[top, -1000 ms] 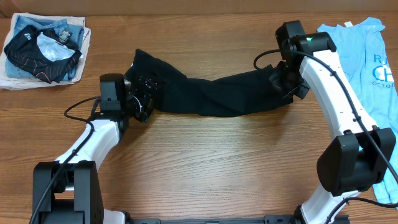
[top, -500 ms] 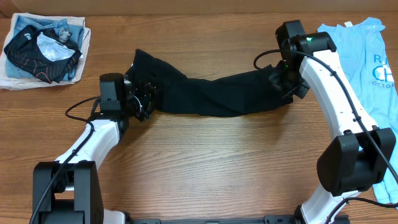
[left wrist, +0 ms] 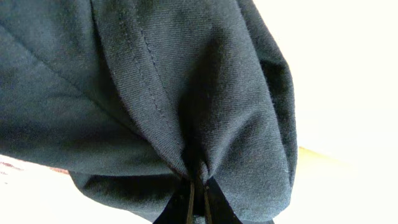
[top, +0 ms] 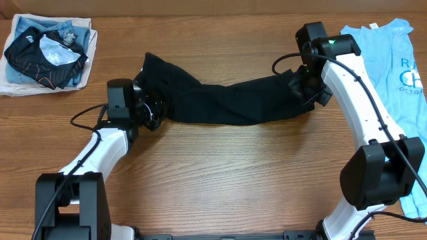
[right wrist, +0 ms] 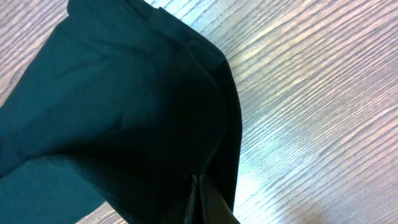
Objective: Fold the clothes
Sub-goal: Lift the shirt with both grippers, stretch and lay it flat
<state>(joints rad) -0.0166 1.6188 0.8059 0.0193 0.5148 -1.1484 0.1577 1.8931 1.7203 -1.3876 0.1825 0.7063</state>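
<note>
The clothes, a plain black T-shirt (top: 227,101), lie stretched in a long bunched band across the middle of the table. My left gripper (top: 155,107) is shut on its left end; in the left wrist view the fabric (left wrist: 186,93) puckers into the closed fingers (left wrist: 198,198). At the band's right end my right gripper (top: 303,90) is shut on the cloth. The right wrist view shows dark fabric (right wrist: 124,106) pinched between the closed fingers (right wrist: 196,199), well above the wood.
A pile with a smaller black garment with orange lines (top: 43,53) lies on cloths at the back left. A light blue printed T-shirt (top: 400,60) is spread at the right edge. Bare wood table (top: 227,173) fills the front.
My left gripper has closed on the shirt's left end; a second ago its fingers stood open around the fabric. The right arm and the shirt's right end have not moved.
</note>
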